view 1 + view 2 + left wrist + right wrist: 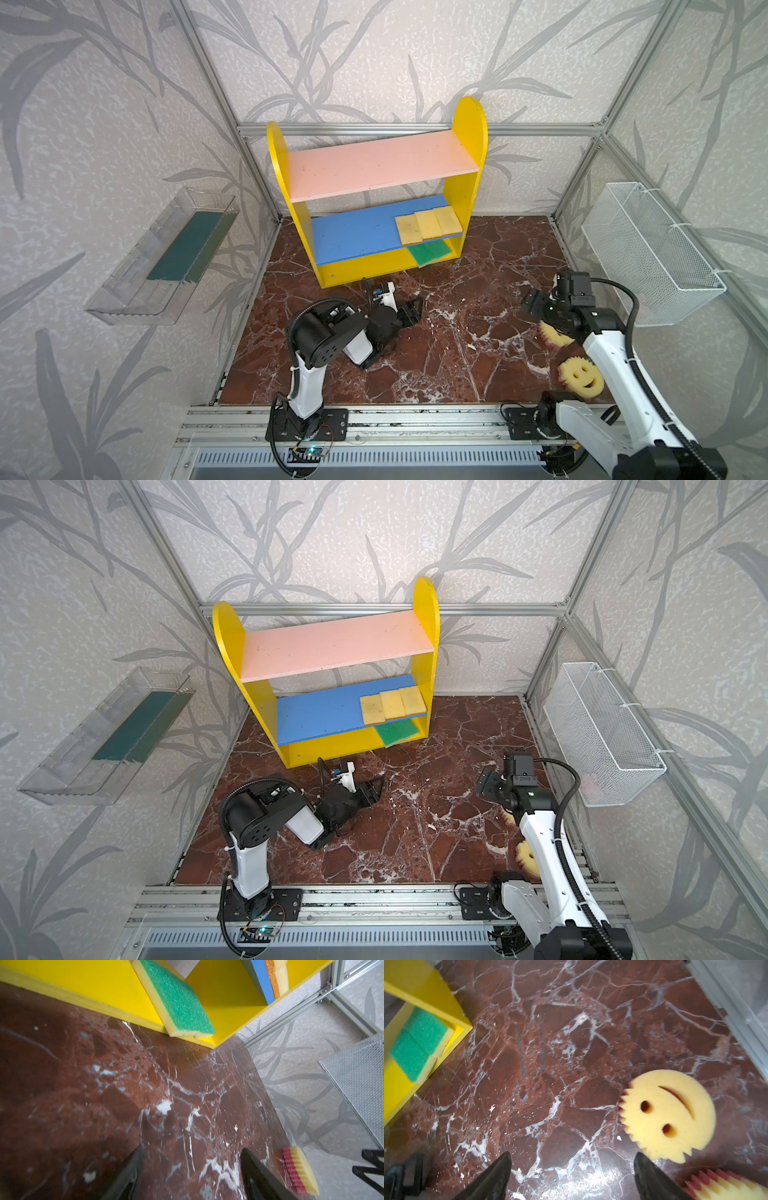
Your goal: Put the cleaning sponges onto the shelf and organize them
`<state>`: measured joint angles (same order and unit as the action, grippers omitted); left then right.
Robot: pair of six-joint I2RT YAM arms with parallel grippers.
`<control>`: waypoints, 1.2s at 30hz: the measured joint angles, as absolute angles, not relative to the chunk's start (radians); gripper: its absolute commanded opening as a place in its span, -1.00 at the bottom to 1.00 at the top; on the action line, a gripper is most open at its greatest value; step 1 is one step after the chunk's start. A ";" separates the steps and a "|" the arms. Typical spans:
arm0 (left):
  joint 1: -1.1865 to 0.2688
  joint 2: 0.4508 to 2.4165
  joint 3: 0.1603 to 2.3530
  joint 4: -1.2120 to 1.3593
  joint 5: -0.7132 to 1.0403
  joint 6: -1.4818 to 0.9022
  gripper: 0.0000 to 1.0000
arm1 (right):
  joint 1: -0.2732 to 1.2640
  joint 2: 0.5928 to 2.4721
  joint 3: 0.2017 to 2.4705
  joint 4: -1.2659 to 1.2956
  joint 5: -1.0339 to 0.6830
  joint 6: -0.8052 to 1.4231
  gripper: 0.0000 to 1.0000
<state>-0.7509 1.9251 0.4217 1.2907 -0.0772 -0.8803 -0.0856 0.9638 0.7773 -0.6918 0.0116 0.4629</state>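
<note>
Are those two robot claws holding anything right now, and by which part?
Nothing is held. The left gripper and the right gripper both show open jaws with nothing between them.

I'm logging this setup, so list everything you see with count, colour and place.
Shelf: one, yellow sides, pink top, blue middle board; back of table.
Yellow rectangular sponges: three, pale yellow; blue board, right end.
Green-faced sponges: seemingly two, side by side; shelf base, right end.
Smiley sponges: two, yellow with pink backing; table, right side.
Clear tray: one, dark green inside; left wall.
Wire basket: one, white; right wall.
Table: one, red-brown marble.
Left gripper: black, open, empty, in front of shelf.
Right gripper: black, open, empty, near the smiley sponges.
</note>
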 measured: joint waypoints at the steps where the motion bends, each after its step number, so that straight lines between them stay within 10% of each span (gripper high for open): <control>1: -0.760 1.910 0.404 1.285 -0.078 -0.875 0.51 | -0.120 0.971 0.777 -0.700 0.013 0.463 0.94; 22: -0.953 1.371 0.491 0.519 -0.203 -0.690 0.51 | -0.263 1.318 0.794 -0.685 -0.054 0.436 0.91; 36: -0.934 1.013 0.509 0.127 -0.246 -0.630 0.52 | 0.001 1.572 0.971 -0.630 -0.081 0.393 0.81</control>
